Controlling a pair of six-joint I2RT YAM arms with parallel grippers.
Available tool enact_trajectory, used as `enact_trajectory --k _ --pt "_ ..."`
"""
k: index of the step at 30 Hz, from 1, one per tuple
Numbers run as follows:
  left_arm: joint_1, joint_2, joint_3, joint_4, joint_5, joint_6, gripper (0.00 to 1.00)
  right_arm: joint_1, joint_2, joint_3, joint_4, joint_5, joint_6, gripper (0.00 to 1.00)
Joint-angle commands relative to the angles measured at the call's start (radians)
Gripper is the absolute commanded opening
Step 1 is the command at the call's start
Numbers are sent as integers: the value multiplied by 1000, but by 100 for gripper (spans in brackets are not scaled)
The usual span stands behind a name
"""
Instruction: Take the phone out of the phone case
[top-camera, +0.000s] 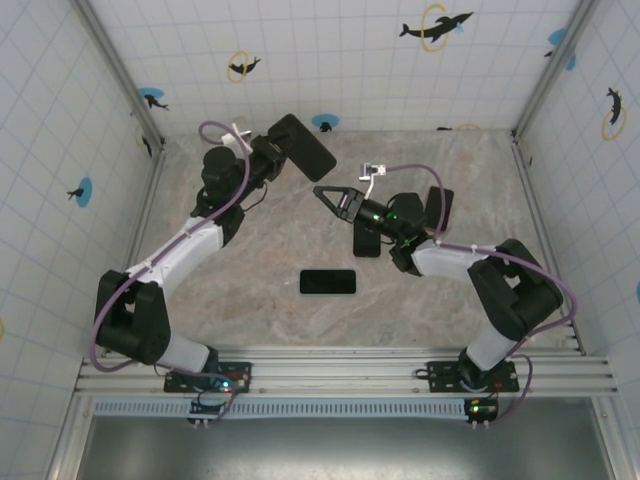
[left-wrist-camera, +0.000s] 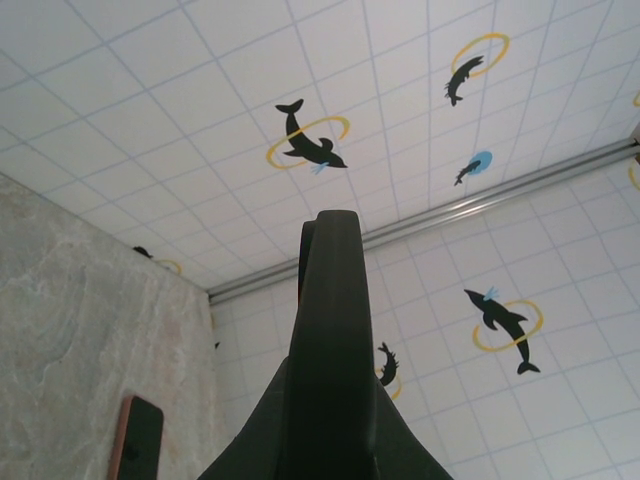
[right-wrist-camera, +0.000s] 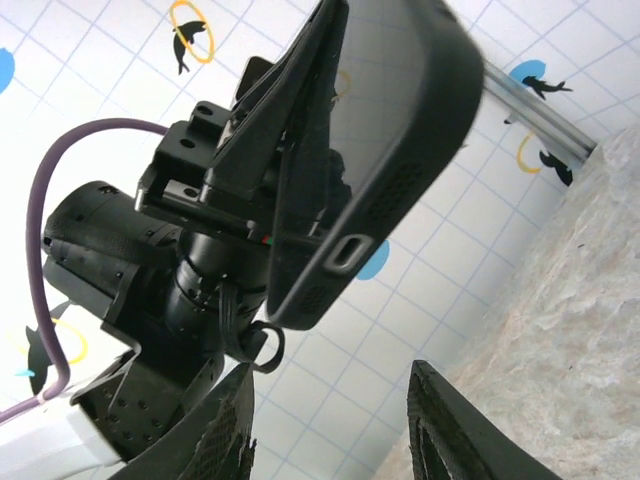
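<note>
The left pincer (top-camera: 272, 152) is clenched on the black case (top-camera: 302, 147), held aloft near the back wall (top-camera: 330, 60). The right pincer (top-camera: 322, 192) stands released just beside the case's free end. Nearward of both, on open table (top-camera: 450, 170), another black phone (top-camera: 328, 281) lies flat. The left wrist view shows a phone's orange rim; the right wrist view shows the case's port cutout.

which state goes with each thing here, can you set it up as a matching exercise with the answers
1 phone case
2 phone
3 left gripper
4 right gripper

a open, holding nothing
b still inside the phone case
c raised off the table
d shut on the phone case

Pairs: 1-c, 2-b, 3-d, 4-a
</note>
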Motion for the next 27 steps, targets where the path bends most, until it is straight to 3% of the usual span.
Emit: enact_trajectory --k 1,12,27 --pt "-13 -48 7 53 -15 -14 0 7 11 75 76 19 -16 44" --pt "-14 -50 10 43 -11 -11 0 -1 65 107 136 -6 48 30" --pt "-15 -27 18 53 -1 -67 0 -20 54 88 137 -33 24 21"
